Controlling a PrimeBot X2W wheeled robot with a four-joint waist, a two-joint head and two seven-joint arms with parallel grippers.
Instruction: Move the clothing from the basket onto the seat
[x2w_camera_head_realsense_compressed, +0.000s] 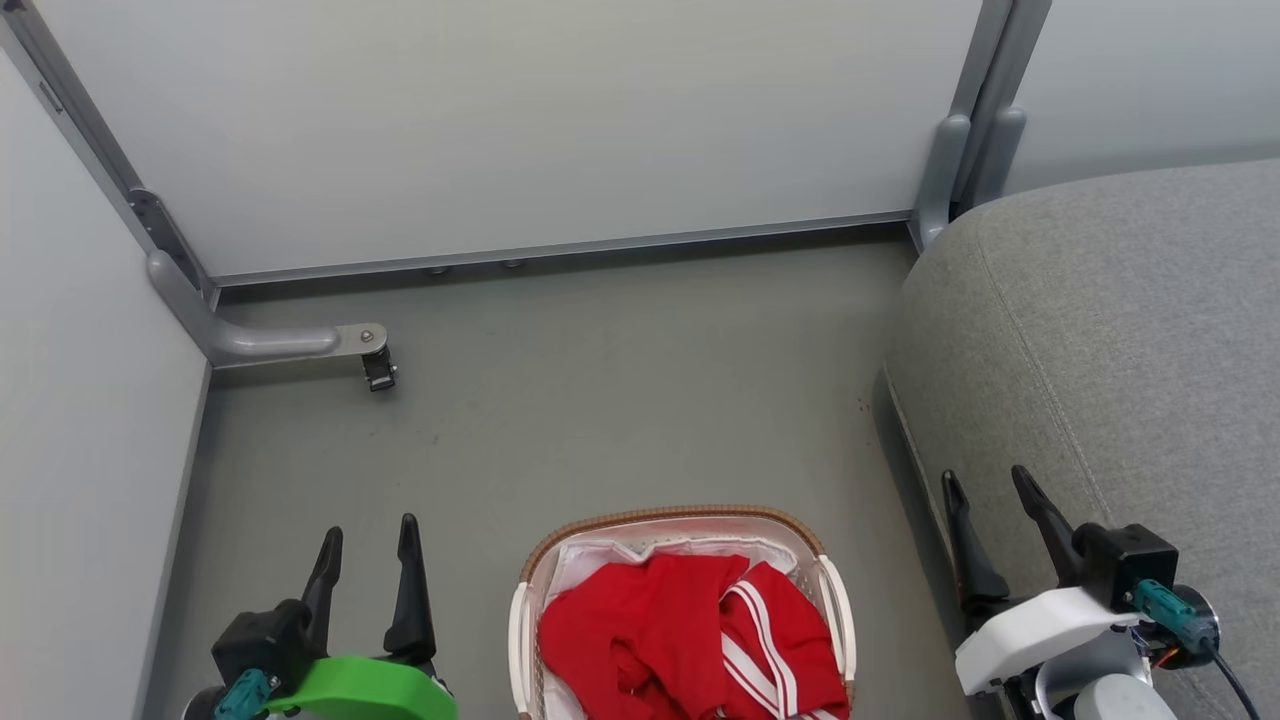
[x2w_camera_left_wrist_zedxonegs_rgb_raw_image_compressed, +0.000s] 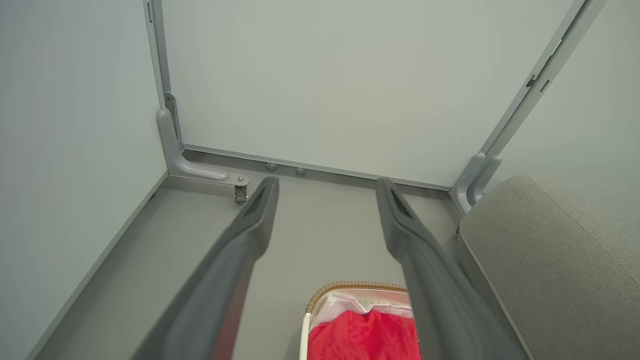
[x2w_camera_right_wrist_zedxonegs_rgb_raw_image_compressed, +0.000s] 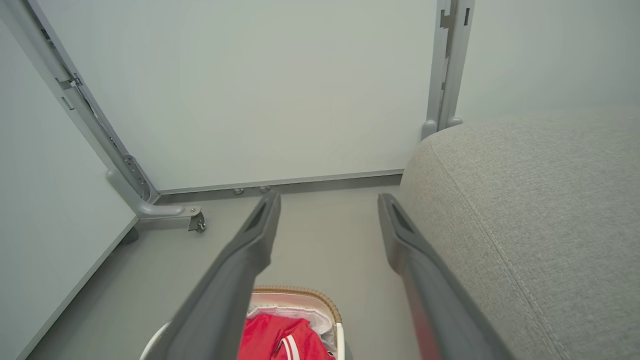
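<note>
Here, head view: the clothing (x2w_camera_head_realsense_compressed: 650, 630) is lying inside the basket (x2w_camera_head_realsense_compressed: 680, 518) beside the edge of the seat (x2w_camera_head_realsense_compressed: 1120, 330), between the spread, empty left gripper (x2w_camera_head_realsense_compressed: 368, 530) and right gripper (x2w_camera_head_realsense_compressed: 985, 480). Left wrist view: a castor bracket (x2w_camera_left_wrist_zedxonegs_rgb_raw_image_compressed: 215, 176) is sitting at the floor (x2w_camera_left_wrist_zedxonegs_rgb_raw_image_compressed: 320, 240)'s far-left corner. Right wrist view: the seat is rising close beside the right gripper

Bright, soft, even light, a faint shadow lay on the floor (x2w_camera_head_realsense_compressed: 600, 400) along the base of the seat (x2w_camera_head_realsense_compressed: 1100, 350), the head view was sharp, the wrist views bowed straight lines toward their edges, fingers (x2w_camera_left_wrist_zedxonegs_rgb_raw_image_compressed: 220, 290) blurred near the lens.
</note>
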